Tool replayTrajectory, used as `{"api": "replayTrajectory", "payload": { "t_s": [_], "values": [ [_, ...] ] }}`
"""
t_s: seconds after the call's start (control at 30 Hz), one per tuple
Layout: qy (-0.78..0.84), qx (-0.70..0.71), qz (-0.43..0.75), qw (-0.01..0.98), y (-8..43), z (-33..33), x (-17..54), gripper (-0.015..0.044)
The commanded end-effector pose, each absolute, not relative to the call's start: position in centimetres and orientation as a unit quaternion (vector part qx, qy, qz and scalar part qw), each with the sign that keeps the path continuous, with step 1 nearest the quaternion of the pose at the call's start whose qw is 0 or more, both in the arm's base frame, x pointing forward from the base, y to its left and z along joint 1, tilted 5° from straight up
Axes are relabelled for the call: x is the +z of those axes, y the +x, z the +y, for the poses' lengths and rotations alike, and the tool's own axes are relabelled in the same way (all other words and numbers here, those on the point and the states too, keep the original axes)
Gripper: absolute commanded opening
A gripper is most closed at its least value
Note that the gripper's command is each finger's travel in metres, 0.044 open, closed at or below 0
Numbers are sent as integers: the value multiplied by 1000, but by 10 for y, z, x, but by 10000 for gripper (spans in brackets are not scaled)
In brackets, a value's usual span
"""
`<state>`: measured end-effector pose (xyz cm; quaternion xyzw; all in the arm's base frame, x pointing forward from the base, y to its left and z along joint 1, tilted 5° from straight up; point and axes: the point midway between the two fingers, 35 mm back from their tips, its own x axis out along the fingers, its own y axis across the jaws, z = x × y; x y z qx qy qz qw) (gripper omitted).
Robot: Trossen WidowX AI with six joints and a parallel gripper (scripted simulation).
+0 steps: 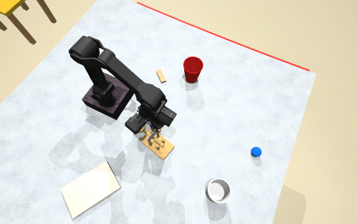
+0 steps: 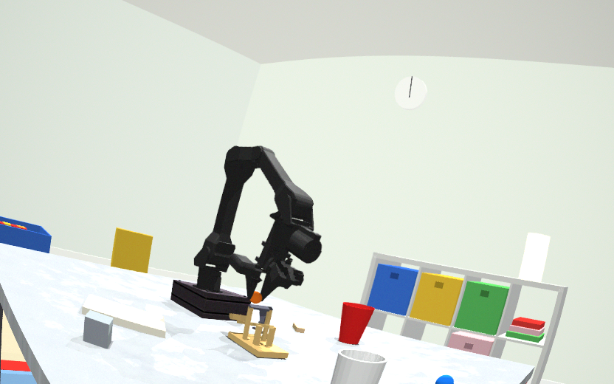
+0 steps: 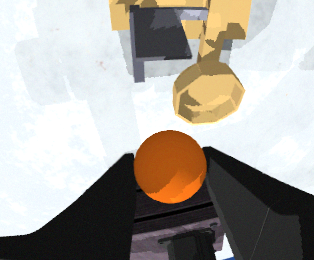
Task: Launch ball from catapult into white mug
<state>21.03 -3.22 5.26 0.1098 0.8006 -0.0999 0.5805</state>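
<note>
My gripper (image 2: 256, 297) (image 3: 168, 158) is shut on the orange ball (image 2: 255, 297) (image 3: 170, 166) and holds it in the air just above and beside the catapult's cup end. The wooden catapult (image 1: 165, 149) (image 2: 264, 351) stands on the table. Its round cup (image 3: 209, 95) is empty and lies just ahead of the ball in the wrist view; the arm partly covers it in the top view. The white mug (image 1: 218, 190) (image 2: 359, 370) stands upright, off the catapult's far end; its inside looks empty in the top view.
A red cup (image 1: 192, 66) (image 2: 354, 323), a small wooden block (image 1: 161, 76) (image 2: 298, 328) and a blue ball (image 1: 256, 151) (image 2: 444, 379) are on the table. A cream board (image 1: 90, 190) (image 2: 123, 316) lies flat, with a grey block (image 2: 97, 329) near it.
</note>
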Motion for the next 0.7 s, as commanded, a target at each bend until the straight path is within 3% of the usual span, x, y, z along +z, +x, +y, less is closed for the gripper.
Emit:
{"api": "replayTrajectory", "payload": {
  "t_s": [0.0,0.67],
  "values": [
    [116,-98,809,567,207,-45,50,0],
    [133,-92,823,544,197,-67,26,0]
  ]
}}
